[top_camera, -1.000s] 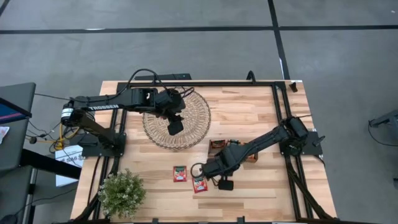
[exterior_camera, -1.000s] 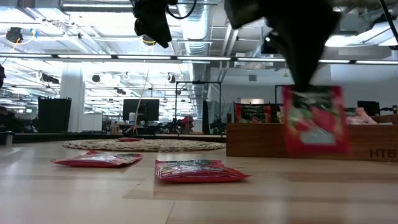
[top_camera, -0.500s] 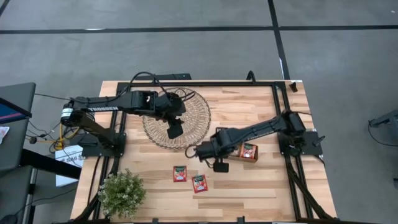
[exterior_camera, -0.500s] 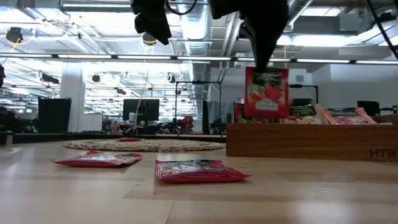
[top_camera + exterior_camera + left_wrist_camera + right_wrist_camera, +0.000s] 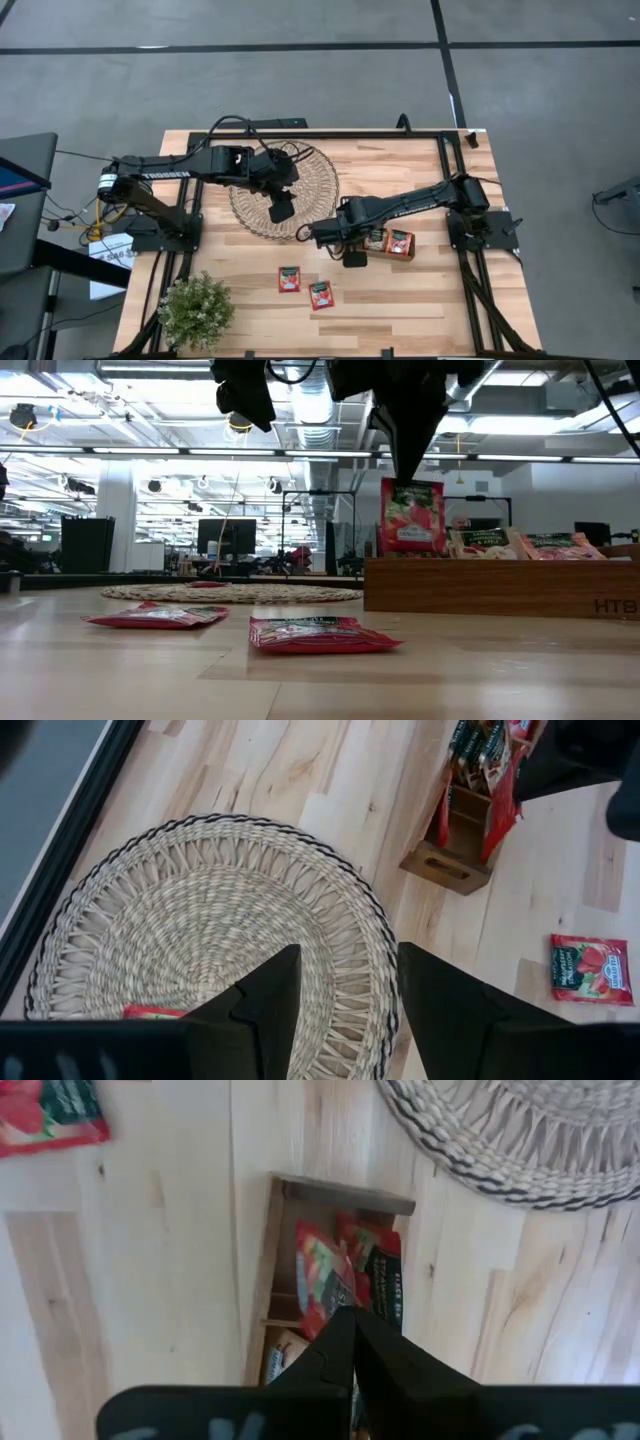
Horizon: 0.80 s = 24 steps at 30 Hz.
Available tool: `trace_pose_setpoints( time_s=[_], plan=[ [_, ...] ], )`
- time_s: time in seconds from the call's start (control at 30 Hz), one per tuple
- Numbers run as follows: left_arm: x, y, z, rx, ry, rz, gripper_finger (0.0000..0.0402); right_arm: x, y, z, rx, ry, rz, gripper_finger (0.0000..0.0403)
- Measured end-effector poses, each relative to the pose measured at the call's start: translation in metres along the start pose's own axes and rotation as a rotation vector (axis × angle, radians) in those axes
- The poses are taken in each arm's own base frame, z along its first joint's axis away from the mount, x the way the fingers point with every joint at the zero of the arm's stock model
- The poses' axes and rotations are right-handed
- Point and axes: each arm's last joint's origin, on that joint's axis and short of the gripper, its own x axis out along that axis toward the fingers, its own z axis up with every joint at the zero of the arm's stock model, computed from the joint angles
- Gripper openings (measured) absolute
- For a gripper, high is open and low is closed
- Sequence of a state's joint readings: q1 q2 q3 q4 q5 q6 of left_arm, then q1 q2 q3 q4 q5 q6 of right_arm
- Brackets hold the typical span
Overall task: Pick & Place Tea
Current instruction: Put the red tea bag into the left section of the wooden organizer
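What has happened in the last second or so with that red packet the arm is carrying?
The right claw, still shut on a red tea sachet, carried it from near the two loose sachets toward the mat, to hang over the end compartment of the wooden tray. It has not let go. The left claw stayed open above the wicker mat; the loose sachets did not move.

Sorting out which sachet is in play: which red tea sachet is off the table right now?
The red sachet hanging upright from the right gripper above the wooden tray; the other two lie flat on the tabletop.
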<state>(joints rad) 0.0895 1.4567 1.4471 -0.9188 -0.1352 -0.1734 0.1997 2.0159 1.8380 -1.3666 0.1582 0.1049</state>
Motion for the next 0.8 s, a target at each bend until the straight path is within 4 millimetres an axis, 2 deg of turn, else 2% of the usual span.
trace_pose_setpoints(
  time_s=[0.17,0.8],
  plan=[
    [0.0000,0.0000,0.0000,0.000,0.000,0.000,0.0160,0.0087,0.0007,-0.0006,-0.014,0.010,0.000,0.0000],
    [0.0000,0.0000,0.0000,0.000,0.000,0.000,0.0160,0.0098,-0.0059,0.0040,-0.055,-0.028,0.002,0.0000]
  ],
)
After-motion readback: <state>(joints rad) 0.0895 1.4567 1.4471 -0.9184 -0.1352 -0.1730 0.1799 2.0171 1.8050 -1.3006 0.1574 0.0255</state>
